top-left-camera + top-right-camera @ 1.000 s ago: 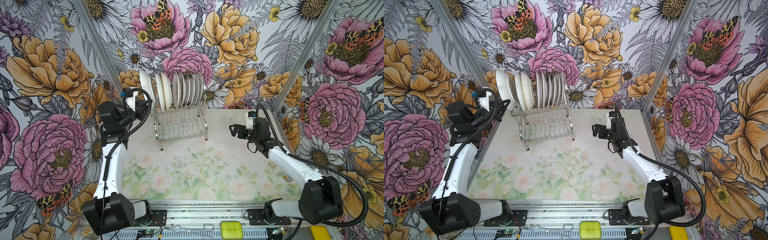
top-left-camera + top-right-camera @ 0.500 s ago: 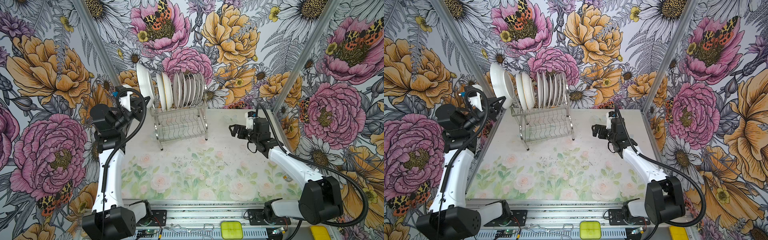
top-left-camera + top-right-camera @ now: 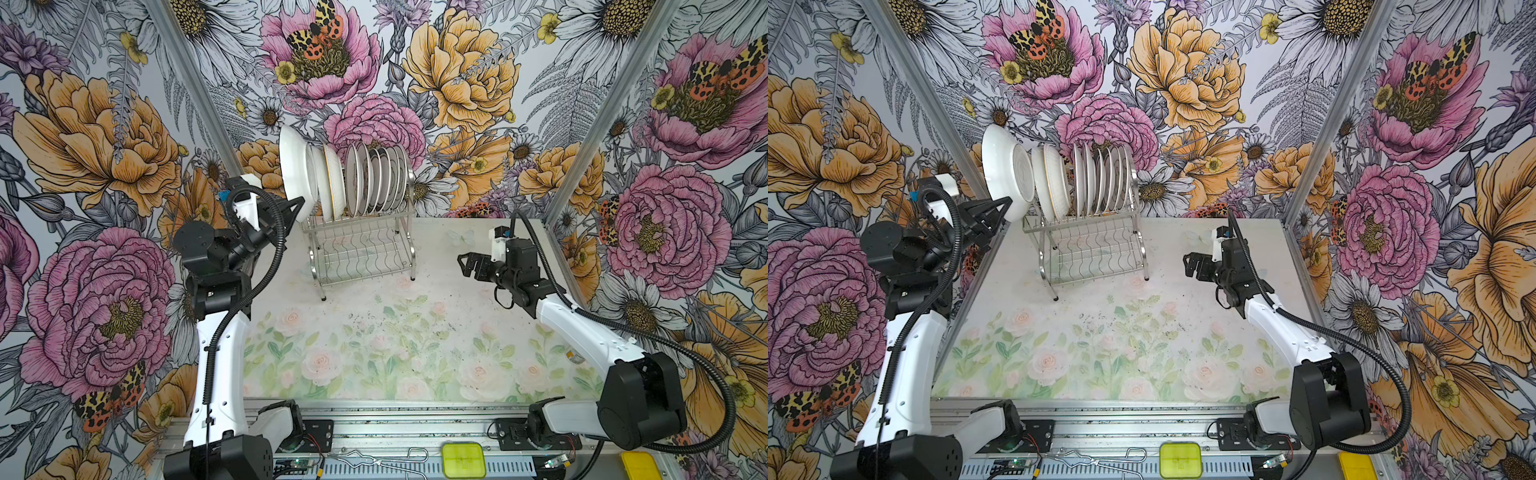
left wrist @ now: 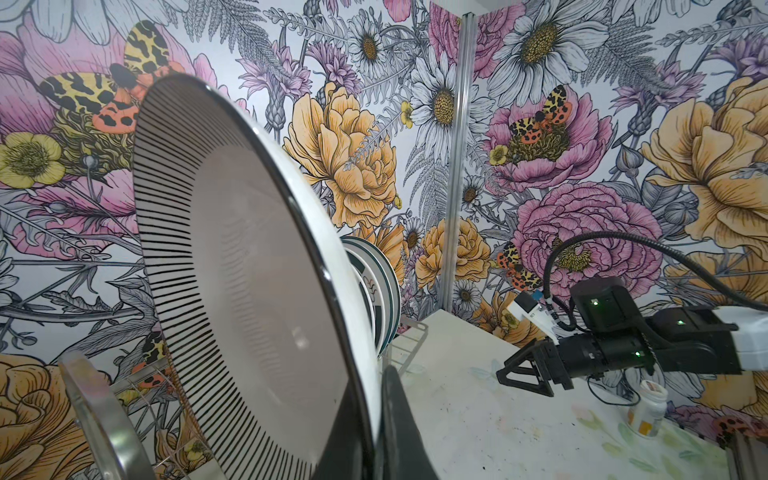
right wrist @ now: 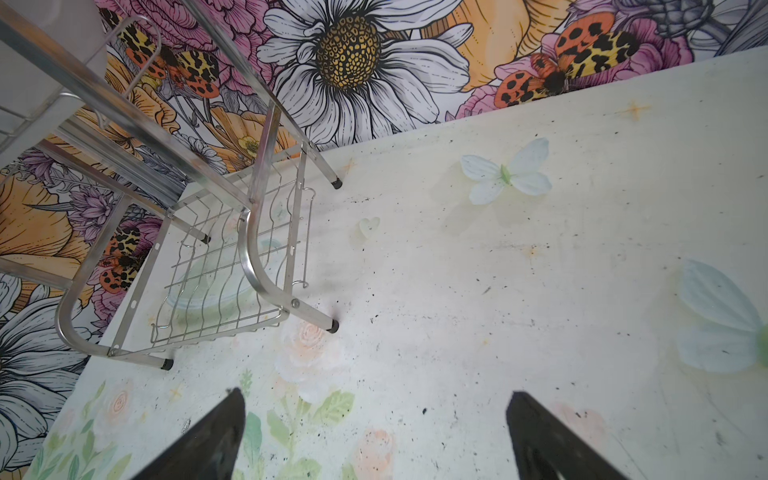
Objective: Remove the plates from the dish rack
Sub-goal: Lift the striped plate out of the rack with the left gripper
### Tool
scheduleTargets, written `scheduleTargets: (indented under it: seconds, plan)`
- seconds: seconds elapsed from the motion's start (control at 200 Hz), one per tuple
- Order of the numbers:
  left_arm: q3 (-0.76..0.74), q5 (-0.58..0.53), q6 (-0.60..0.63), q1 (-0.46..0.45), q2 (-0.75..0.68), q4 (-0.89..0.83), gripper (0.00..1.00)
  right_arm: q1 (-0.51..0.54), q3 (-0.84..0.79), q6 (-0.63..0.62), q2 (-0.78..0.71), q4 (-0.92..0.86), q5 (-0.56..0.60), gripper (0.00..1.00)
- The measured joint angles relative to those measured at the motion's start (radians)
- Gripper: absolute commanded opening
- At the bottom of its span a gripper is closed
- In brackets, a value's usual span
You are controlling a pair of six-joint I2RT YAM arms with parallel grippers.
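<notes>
Can't read rim patterns on racked plates (image 3: 376,178) in both top views; can't see most of rack (image 4: 99,415) behind held plate (image 4: 249,270) in left wrist view.

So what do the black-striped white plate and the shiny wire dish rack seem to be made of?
Black-striped white round plate: probably glazed ceramic, glossy, going by soft highlights on its face. Shiny wire dish rack: polished metal, perhaps stainless or chromed steel, with mirror-like glints on its bars.

Floral table (image 3: 415,328) bears dish rack (image 3: 361,253), small bottle (image 4: 648,409).
</notes>
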Motion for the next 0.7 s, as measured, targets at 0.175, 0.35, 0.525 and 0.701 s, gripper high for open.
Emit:
scheduleTargets:
  seconds: [0.175, 0.35, 0.525, 0.701]
  plan:
    - [-0.018, 0.013, -0.012, -0.069, -0.089, -0.018, 0.00, 0.000, -0.016, 0.004, -0.033, -0.004, 0.000, 1.00]
    - [-0.018, 0.018, 0.059, -0.138, -0.206, -0.126, 0.00, -0.005, -0.029, 0.012, -0.072, -0.003, 0.000, 0.99]
    - [-0.018, 0.016, 0.106, -0.174, -0.267, -0.214, 0.00, -0.005, -0.030, 0.028, -0.084, -0.009, 0.004, 0.99]
    - [-0.072, -0.016, 0.143, -0.285, -0.308, -0.288, 0.00, -0.020, -0.022, 0.057, -0.109, -0.095, 0.051, 0.99]
